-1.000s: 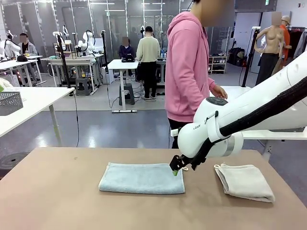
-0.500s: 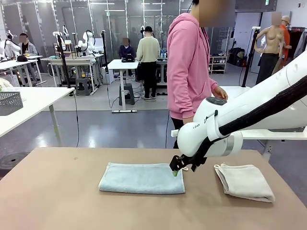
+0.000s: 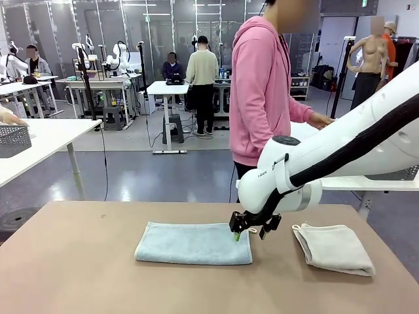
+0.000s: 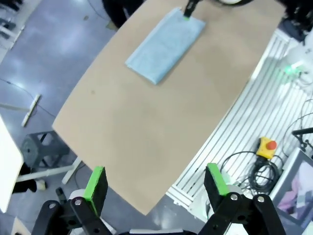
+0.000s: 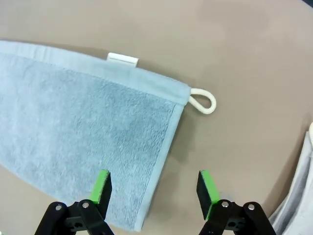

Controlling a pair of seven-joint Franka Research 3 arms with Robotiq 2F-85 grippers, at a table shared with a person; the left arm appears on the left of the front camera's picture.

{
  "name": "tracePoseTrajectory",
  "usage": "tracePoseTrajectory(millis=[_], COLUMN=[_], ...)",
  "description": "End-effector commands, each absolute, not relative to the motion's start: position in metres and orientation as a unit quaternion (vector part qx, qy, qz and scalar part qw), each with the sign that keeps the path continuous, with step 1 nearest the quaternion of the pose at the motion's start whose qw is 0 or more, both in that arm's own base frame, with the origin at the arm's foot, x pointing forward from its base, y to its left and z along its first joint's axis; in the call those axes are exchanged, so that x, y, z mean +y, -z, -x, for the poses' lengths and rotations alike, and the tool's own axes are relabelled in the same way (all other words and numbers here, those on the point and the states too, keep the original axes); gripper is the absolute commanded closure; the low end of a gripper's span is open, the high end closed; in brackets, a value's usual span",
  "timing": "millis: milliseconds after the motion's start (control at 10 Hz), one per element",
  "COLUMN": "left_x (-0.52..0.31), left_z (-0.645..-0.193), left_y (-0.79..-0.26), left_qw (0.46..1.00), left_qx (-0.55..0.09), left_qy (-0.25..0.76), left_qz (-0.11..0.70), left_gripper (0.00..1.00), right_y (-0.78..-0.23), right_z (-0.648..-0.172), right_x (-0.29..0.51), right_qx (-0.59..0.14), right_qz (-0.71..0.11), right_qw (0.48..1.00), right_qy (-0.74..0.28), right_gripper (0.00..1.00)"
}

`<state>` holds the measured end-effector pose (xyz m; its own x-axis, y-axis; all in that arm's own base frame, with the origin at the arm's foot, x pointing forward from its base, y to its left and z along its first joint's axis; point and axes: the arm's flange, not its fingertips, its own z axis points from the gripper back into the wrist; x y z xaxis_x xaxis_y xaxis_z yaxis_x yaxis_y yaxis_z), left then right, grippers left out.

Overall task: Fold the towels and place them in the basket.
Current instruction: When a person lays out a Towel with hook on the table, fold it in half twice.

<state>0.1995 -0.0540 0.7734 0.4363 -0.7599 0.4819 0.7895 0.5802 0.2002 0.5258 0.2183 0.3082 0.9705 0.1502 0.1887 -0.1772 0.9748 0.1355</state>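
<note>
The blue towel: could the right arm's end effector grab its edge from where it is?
Probably yes: the right end effector hangs open over the blue towel, straddling its short edge, with nothing in between.

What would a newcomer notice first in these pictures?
The large white right arm reaches in from the right, its right gripper open over the right end of the pale blue towel at mid-table. A folded cream towel lies farther right, and a person in a pink hoodie stands behind the table.
</note>
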Motion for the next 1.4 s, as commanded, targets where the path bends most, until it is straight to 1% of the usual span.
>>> tracePoseTrajectory(millis=[0, 300, 400, 500, 800, 900, 1100, 1300], left_x=[-0.052, -0.052, -0.052, -0.052, -0.052, -0.052, -0.052, -0.052], left_z=[-0.204, -0.204, -0.204, -0.204, -0.204, -0.204, -0.204, -0.204], left_y=[-0.769, -0.769, -0.769, -0.769, -0.769, -0.769, -0.769, -0.769], left_qw=[0.854, 0.854, 0.854, 0.854, 0.854, 0.854, 0.854, 0.854], left_qx=[-0.264, -0.264, -0.264, -0.264, -0.264, -0.264, -0.264, -0.264], left_qy=[0.448, 0.448, 0.448, 0.448, 0.448, 0.448, 0.448, 0.448], left_qz=[0.006, 0.006, 0.006, 0.006, 0.006, 0.006, 0.006, 0.006], left_gripper=[0.00, 0.00, 0.00, 0.00, 0.00, 0.00, 0.00, 0.00], right_y=[-0.301, -0.296, -0.292, -0.288, -0.286, -0.286, -0.284, -0.282], right_z=[-0.540, -0.543, -0.547, -0.551, -0.556, -0.557, -0.559, -0.561], right_x=[0.233, 0.237, 0.239, 0.243, 0.250, 0.249, 0.251, 0.251], right_qx=[-0.077, -0.061, -0.052, -0.041, -0.019, -0.017, -0.016, -0.012], right_qz=[-0.058, -0.048, -0.045, -0.040, -0.033, -0.038, -0.042, -0.042], right_qw=[0.994, 0.997, 0.998, 0.998, 0.999, 0.999, 0.999, 0.999], right_qy=[-0.045, -0.006, 0.001, 0.005, 0.003, 0.002, 0.005, 0.005], right_gripper=[0.12, 0.12, 0.18, 0.17, 0.16, 0.52, 1.00, 1.00])
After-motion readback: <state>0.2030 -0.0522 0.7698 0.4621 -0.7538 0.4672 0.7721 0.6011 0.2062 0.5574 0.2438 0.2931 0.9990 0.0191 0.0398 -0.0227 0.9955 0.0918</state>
